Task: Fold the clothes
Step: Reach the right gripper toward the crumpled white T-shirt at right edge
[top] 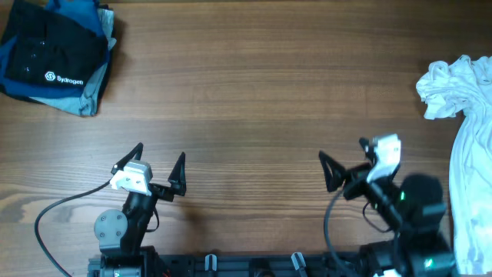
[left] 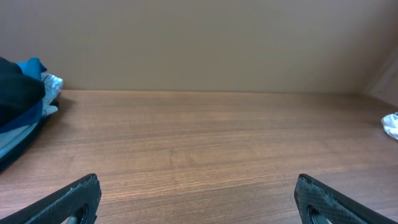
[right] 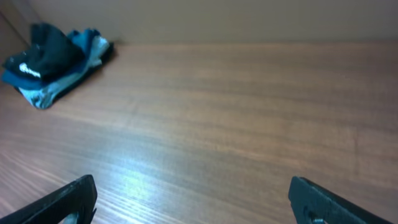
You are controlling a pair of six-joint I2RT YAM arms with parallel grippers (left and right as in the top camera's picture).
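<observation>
The clothes point(top: 467, 146), a white wrinkly garment, lie crumpled along the table's right edge, running down toward the front. A small corner of the clothes point(left: 392, 125) shows at the far right of the left wrist view. My left gripper point(top: 160, 154) hovers well above the table at the front left, open, with only bare wood between its fingers point(left: 78, 200). At the front right my right gripper point(top: 342, 151) is also open and empty, a short way left of the garment. The right wrist view has just wood between its fingertips point(right: 323, 199); the garment is out of that view.
A dark blue-black folded stack point(top: 54, 58) with a white logo sits at the back left corner; this stack point(right: 53, 59) also appears in the right wrist view and at the left edge point(left: 22, 112) of the left wrist view. A wooden table point(top: 246, 100) lies between.
</observation>
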